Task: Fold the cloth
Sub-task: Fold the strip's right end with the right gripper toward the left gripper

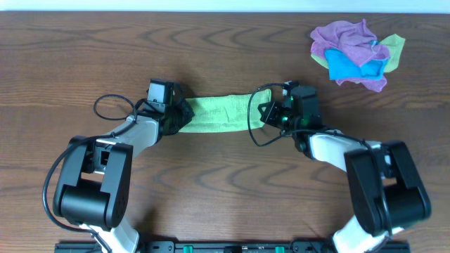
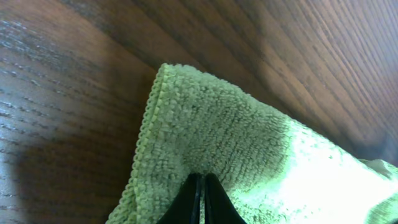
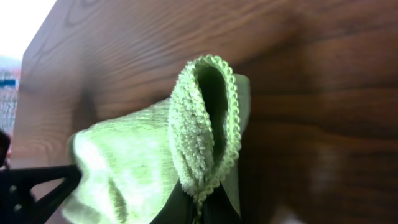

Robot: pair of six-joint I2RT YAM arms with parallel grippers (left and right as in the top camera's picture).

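The green cloth lies in a long strip between the two grippers, on the brown wooden table. The left gripper has its fingers pressed tight together on the cloth's left end. In the left wrist view, the two dark fingertips meet with the fuzzy cloth nipped between them. The stitched edge curves away up and to the left of them.

The right gripper pinches the other end of the cloth. In the right wrist view, the cloth's edge stands up in a loop just above the tight fingers. The rest of the cloth sags away to their left.

A pile of cloths, purple, blue and yellow-green, sits past the right gripper near the table's back edge. It is well apart from the green cloth.

The table has dark wood lines all over it. Past its far edge the room is just a bright white blur.
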